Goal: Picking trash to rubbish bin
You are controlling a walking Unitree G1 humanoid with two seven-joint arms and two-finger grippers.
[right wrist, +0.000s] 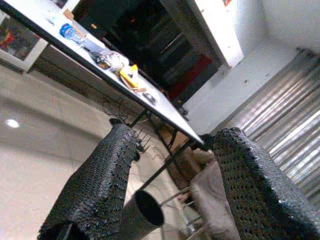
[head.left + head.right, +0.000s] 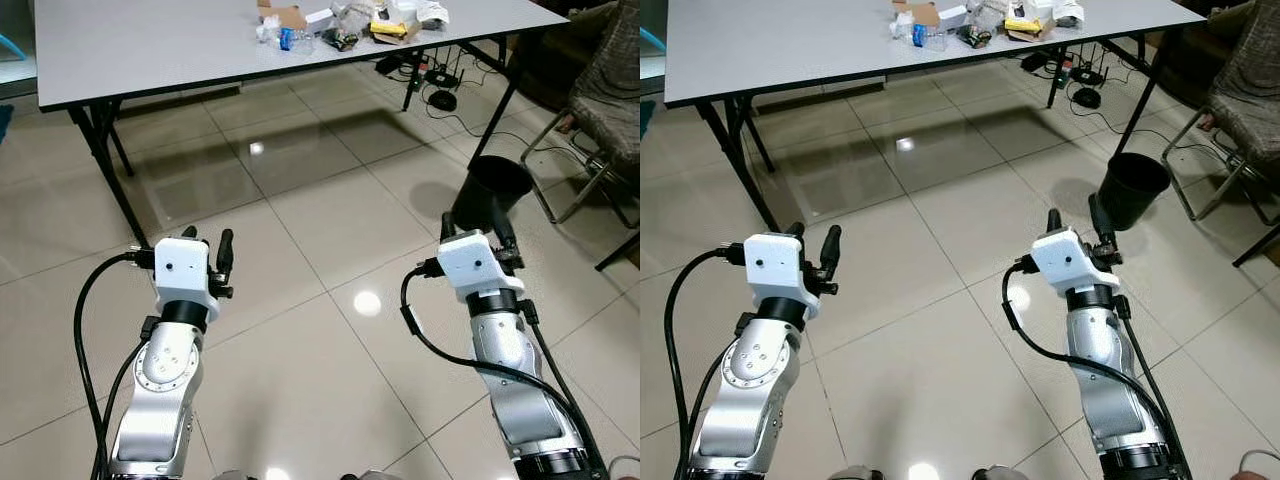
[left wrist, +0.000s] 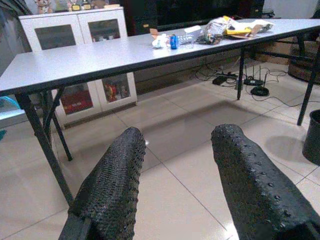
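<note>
Left wrist view has the left gripper spread wide, empty; the right gripper likewise, near a black bin on tiled floor. Trash litters the grey table.

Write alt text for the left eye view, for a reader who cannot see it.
Two silver robot arms reach over a tiled floor, left gripper and right gripper both empty, jaws open. Ahead stands a long grey folding table with scattered trash; a round black plastic bin sits at right.
</note>
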